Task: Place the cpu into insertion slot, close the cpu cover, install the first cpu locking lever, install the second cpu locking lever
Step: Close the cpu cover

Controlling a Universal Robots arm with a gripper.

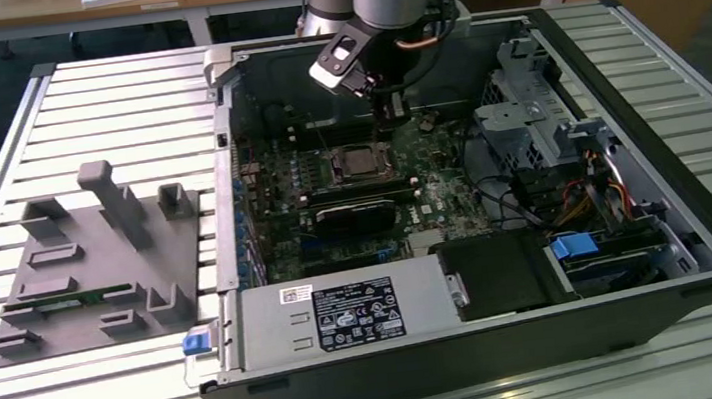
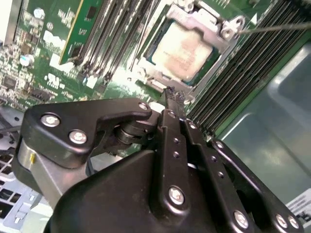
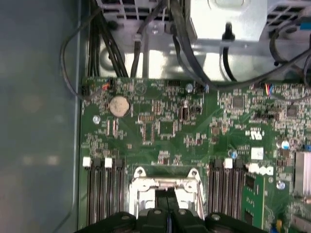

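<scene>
Chip [image 2: 187, 48] sits in the socket [image 1: 333, 166] mid-board, with the metal frame [image 2: 216, 30] down over it (keeps it flat). Fingers [image 2: 171, 121] are clenched with nothing visible between them, tip at the frame's edge, likely pressing. Thin lever rod [image 2: 277, 27] juts out beside the frame.

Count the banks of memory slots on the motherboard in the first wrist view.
2. One bank lies on one side of the cpu cover, the other bank on the opposite side. More slots may be hidden behind the gripper.
</scene>
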